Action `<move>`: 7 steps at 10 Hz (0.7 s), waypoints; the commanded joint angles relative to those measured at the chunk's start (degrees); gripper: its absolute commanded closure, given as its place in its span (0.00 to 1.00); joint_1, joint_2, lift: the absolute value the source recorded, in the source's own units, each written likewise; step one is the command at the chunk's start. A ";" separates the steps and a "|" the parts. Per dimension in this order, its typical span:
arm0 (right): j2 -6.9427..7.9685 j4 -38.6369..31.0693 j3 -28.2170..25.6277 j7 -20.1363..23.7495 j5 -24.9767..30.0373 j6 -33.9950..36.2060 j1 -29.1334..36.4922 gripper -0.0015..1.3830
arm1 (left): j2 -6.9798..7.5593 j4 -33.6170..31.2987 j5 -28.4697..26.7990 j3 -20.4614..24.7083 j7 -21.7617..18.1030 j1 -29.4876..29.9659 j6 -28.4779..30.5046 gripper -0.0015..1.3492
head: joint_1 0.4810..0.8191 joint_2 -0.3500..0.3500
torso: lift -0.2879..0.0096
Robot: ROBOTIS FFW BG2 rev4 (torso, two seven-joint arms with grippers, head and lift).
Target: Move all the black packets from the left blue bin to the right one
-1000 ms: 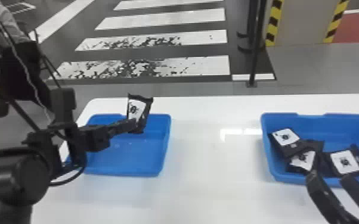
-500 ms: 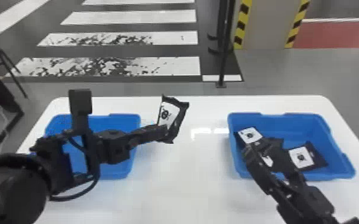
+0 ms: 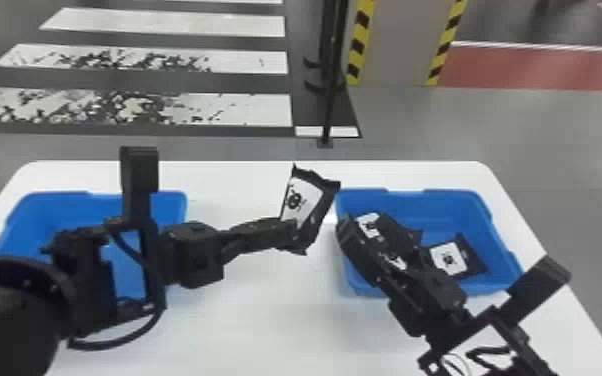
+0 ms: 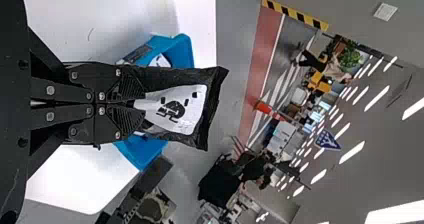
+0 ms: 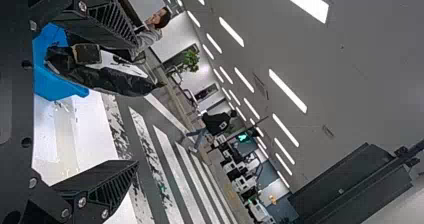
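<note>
Both arms have moved since the earlier head views: the left gripper [image 3: 292, 230] has carried its black packet [image 3: 305, 205] across from the left blue bin [image 3: 25, 200] to just beside the left wall of the right blue bin [image 3: 485, 215], and the right gripper [image 3: 365, 224], then lower down at that bin's near side, has come over its left part. In the head view, the two bins are smooth, shiny plastic with rounded corners, standing apart on a glossy white table [image 3: 275, 320]. The carried packet is tilted, a crinkled soft pouch with jagged ends and a flat white label bearing a dark round print. Inside the right bin I count three packets [image 3: 449, 258] by their white labels, two of them partly covered by the right gripper. Left wrist view: the left gripper [image 4: 142, 103] has its two ribbed, wedge-shaped fingers pinched together on one end of the packet, its dark film creased along the edges; a blue bin lies behind it. Right wrist view: the right gripper [image 5: 135, 103] stands wide, two ridged fingers well apart with bare space between them; near one finger is a wrinkled packet, probably the one the left gripper holds, with blue plastic behind.
</note>
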 commanded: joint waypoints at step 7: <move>-0.54 3.52 2.00 0.01 -2.41 0.59 -4.52 0.92 | -1.11 1.35 1.56 -3.50 -1.28 -1.04 1.28 0.89 | 0.63 0.33 | 0.50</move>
